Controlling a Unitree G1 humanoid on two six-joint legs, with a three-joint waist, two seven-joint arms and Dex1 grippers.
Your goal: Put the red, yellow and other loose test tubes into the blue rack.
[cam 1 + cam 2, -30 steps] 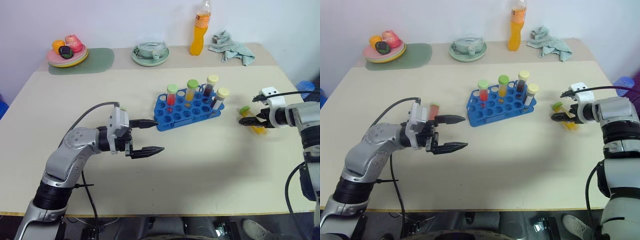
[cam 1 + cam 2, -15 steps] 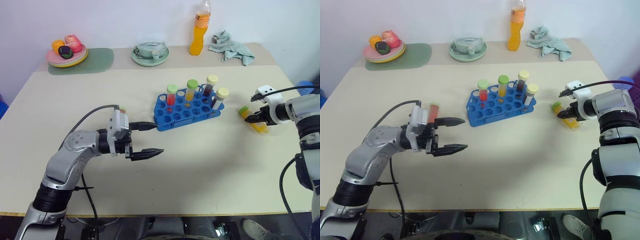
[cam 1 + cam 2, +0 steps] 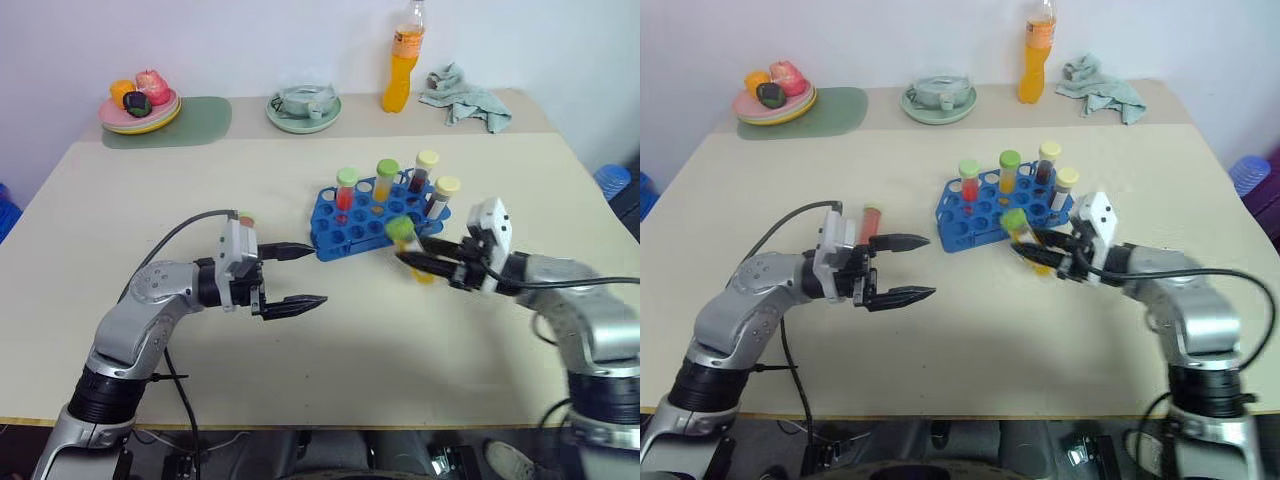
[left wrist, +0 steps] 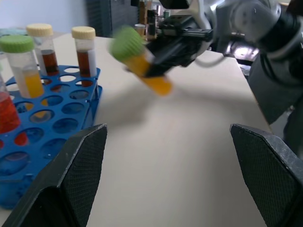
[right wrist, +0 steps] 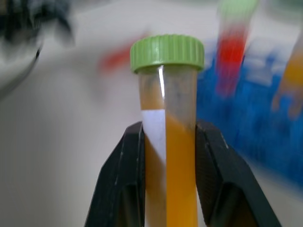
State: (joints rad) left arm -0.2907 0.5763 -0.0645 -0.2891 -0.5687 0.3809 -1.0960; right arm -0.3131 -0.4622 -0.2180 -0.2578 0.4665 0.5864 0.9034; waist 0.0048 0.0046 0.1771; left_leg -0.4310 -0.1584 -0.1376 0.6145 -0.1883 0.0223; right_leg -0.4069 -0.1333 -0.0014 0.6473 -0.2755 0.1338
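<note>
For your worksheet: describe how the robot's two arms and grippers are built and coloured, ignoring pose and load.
Both arms have silver-grey metal shells with black joint rings. Each wrist carries a white block. The left gripper and right gripper each have two tapered black fingers, textured on the inner face. A black cable loops along each arm.

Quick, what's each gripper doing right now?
Left gripper: open, empty.
Right gripper: shut on the yellow test tube.

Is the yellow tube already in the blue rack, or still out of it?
Out. The right gripper is shut on the yellow tube, holding it tilted above the table just in front of the blue rack.
</note>
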